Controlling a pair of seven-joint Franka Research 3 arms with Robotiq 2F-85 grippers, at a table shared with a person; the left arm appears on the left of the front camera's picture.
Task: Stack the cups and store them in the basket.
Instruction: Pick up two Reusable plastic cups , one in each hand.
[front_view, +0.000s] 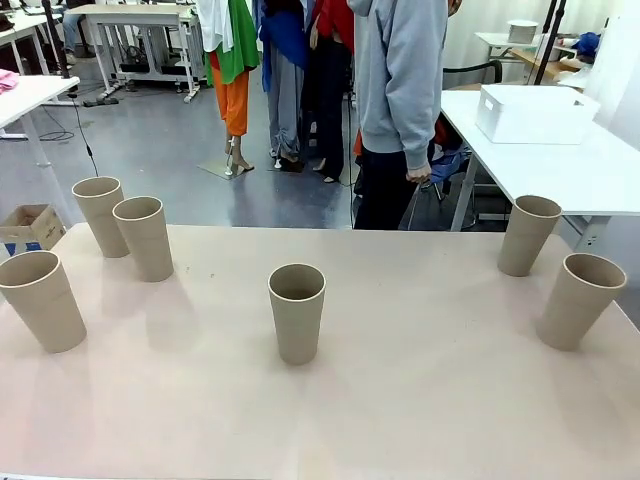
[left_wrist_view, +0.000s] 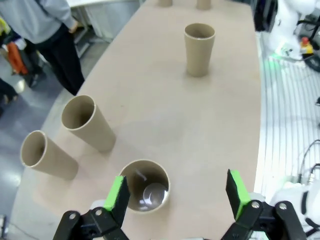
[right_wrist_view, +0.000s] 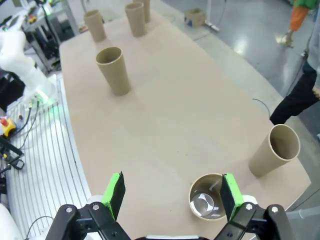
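Left gripper hangs empty, jaws spread wide, over one tan cup beside its pad. Right gripper gapes equally, empty, above another cup. All six cups stand upright, apart, on the beige table; the white basket sits on a farther table.

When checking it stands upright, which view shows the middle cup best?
Front view: the middle cup stands near, centred, seen whole from the side. Both wrist views show it farther off, from above.

Cups look matt paper; basket, smooth plastic.
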